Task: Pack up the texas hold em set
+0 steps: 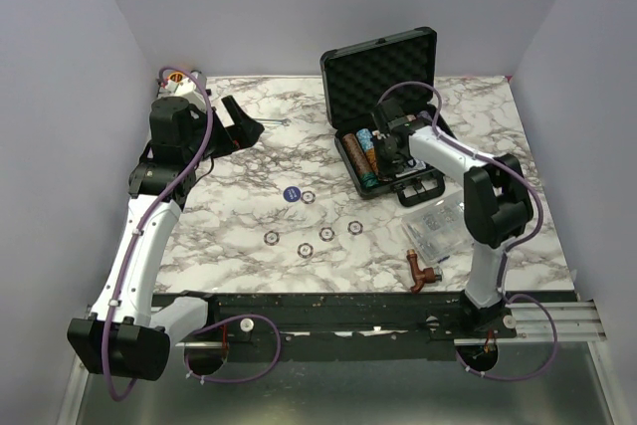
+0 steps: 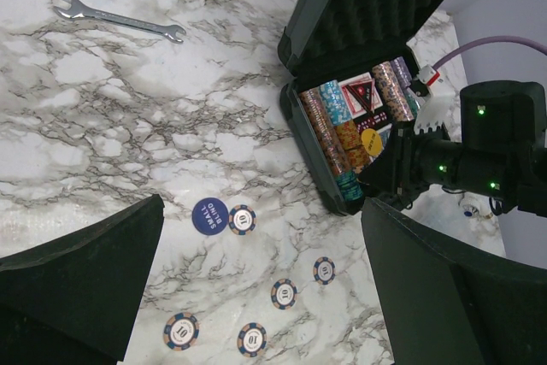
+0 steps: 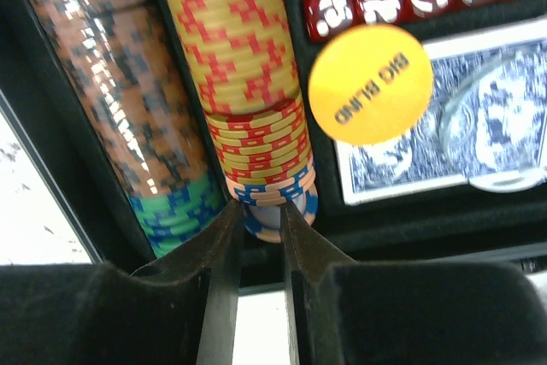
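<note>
The case (image 1: 383, 67) is stood open at 1 o'clock on the surface (image 1: 229, 196), so chips can be slotted in. The right jaws, nearly closed, are set at a chip row's (image 3: 256, 83) end; whether anything is gripped cannot be told. Loose chips (image 1: 326, 234) are left at the case's 7 o'clock, and the left jaws are spread wide and empty, seemingly for them.

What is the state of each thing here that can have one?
briefcase, open, lid upright.
left gripper, jaws wide open, empty.
right gripper, jaws nearly together at chip row end; grip unclear.
loose chips, lying flat, outside briefcase.
small blind disc, lying flat, outside briefcase.
</note>
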